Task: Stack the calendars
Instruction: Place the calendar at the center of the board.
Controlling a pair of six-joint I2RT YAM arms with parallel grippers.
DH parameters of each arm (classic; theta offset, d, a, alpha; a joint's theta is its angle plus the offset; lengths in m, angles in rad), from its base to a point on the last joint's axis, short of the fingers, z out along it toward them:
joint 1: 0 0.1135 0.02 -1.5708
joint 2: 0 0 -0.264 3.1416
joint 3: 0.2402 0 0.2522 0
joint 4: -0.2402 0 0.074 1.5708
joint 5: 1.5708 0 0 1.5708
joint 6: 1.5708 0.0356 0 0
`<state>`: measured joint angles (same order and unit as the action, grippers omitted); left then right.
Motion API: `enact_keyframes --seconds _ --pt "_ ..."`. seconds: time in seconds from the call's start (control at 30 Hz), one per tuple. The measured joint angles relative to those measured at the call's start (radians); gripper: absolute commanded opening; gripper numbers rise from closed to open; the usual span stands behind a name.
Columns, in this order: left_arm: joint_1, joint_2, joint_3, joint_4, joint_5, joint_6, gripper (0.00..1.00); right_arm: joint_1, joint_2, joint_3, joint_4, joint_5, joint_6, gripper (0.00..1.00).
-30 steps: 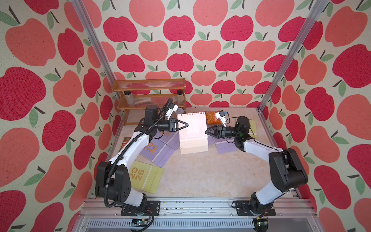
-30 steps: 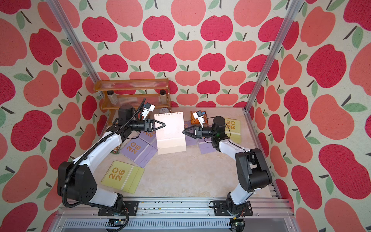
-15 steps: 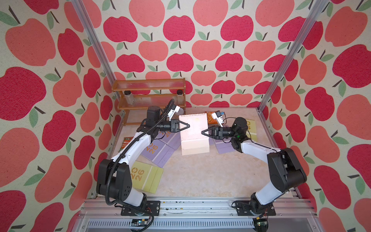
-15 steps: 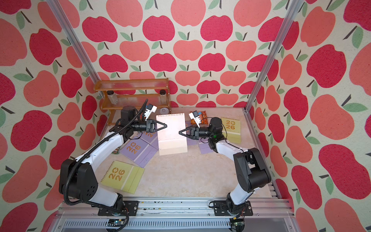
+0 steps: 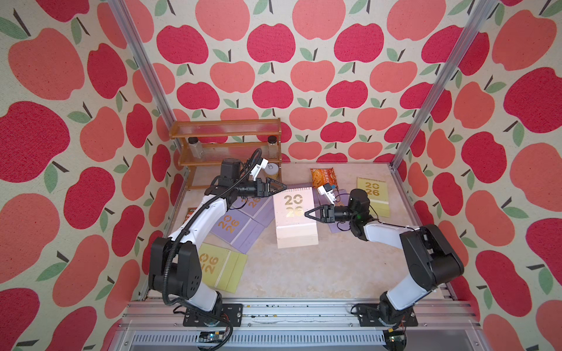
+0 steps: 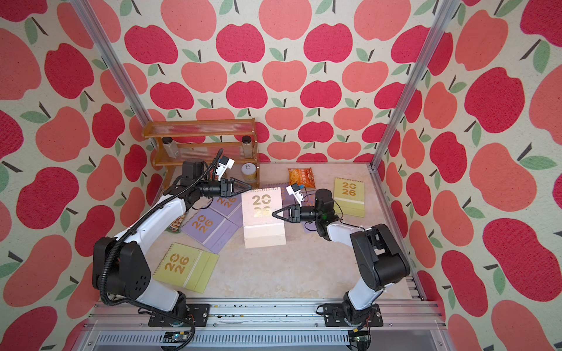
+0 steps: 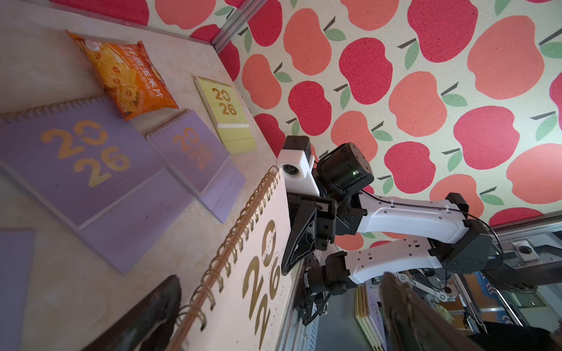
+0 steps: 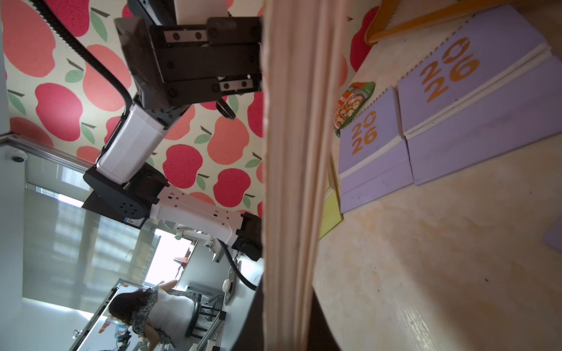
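The right gripper (image 5: 307, 213) pinches the side edge of the pale peach spiral-bound card calendar (image 5: 294, 226) with the gold 2026 cover. Its jaws are pressed together on the page stack, so the calendar hangs cover-up, lifted off the beige tabletop (image 5: 304, 273). The left gripper (image 5: 282, 187) has its jaws spread, one on each side of the calendar's wire-bound corner. In the left wrist view its fingers (image 7: 407, 307) stand wide apart with the card between them. This looks like a handover, with one firm side grip freeing the right arm to carry the calendar. Flat lavender spiral-bound calendars (image 5: 232, 226) lie beneath the left jaws and the bare tabletop in front of them is the likely spot to set the peach one down.
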<state>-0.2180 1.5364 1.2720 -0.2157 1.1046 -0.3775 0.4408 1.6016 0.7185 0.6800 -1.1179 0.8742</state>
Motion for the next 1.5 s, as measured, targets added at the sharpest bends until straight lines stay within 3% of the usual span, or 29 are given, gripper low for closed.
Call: enact_keyframes --seconds 0.13,0.33,0.53,1.1,1.5 --pt "0.012 -0.057 0.004 -0.065 -0.034 0.037 1.00 0.013 -0.061 -0.024 -0.317 0.096 -0.145 0.00" --pt "0.012 -0.092 -0.021 -0.072 -0.045 0.039 1.00 0.026 -0.075 -0.110 -0.481 0.202 -0.190 0.00" --pt "0.011 -0.090 -0.051 -0.072 -0.047 0.031 1.00 0.029 -0.059 -0.187 -0.480 0.264 -0.149 0.00" --pt "0.001 -0.066 -0.080 -0.027 -0.047 0.011 1.00 0.037 -0.067 -0.209 -0.473 0.303 -0.122 0.00" --pt "-0.010 -0.050 -0.092 -0.008 -0.047 0.002 1.00 0.043 -0.112 -0.172 -0.632 0.378 -0.169 0.23"
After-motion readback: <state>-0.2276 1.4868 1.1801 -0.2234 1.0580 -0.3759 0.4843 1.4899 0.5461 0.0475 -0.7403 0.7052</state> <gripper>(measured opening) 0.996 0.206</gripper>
